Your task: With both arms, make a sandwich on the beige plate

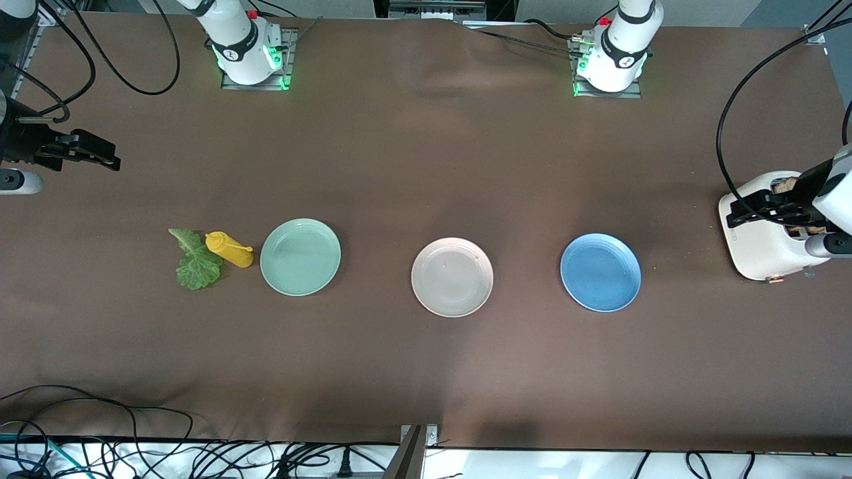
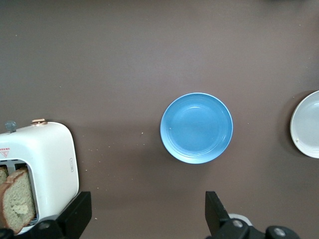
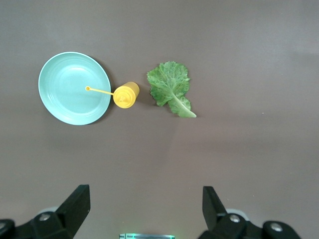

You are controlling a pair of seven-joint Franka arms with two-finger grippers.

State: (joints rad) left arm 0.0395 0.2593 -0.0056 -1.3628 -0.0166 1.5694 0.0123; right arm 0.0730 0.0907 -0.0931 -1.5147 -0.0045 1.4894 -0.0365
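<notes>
The beige plate [image 1: 452, 277] lies bare in the middle of the table, and its edge shows in the left wrist view [image 2: 306, 124]. A crinkled green lettuce leaf [image 1: 196, 263] [image 3: 171, 88] lies flat on the table toward the right arm's end. Brown bread slices [image 2: 15, 199] stand in a white toaster [image 1: 765, 229] [image 2: 47, 164] at the left arm's end. My left gripper [image 1: 739, 211] [image 2: 148, 214] hangs open over the toaster's edge, holding nothing. My right gripper [image 1: 106, 158] [image 3: 144, 209] is open and empty over bare table at the right arm's end.
A mint-green plate [image 1: 300, 256] [image 3: 75, 88] sits beside a yellow squeeze bottle [image 1: 229, 249] [image 3: 125, 94], which stands next to the lettuce. A blue plate [image 1: 600, 271] [image 2: 196, 128] sits between the beige plate and the toaster. Cables run along the table's near edge.
</notes>
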